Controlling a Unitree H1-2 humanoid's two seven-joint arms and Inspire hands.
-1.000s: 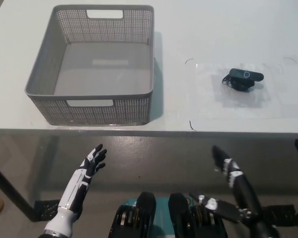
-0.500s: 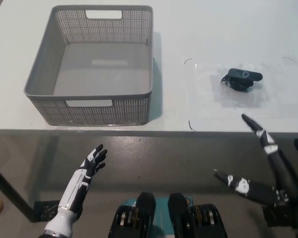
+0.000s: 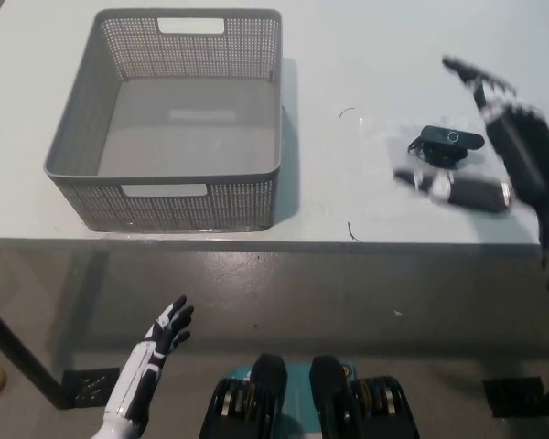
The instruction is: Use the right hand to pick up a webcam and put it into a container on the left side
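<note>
A small black webcam (image 3: 448, 144) lies on the white table (image 3: 384, 55) at the right. My black right hand (image 3: 499, 146) hovers over and around it, open, fingers spread, thumb just below the webcam and the other fingers reaching past it on the far side; the picture is blurred there. A grey mesh container (image 3: 178, 119) with handle slots stands empty on the left of the table. My white left hand (image 3: 160, 334) rests open below the table's front edge at the lower left.
The table's front edge (image 3: 274, 241) runs across the picture under the container. Thin dark marks (image 3: 351, 231) lie on the tabletop between container and webcam. Dark floor shows below the edge.
My right hand has risen from below the table edge up over the tabletop to the webcam. The left hand has dropped slightly lower.
</note>
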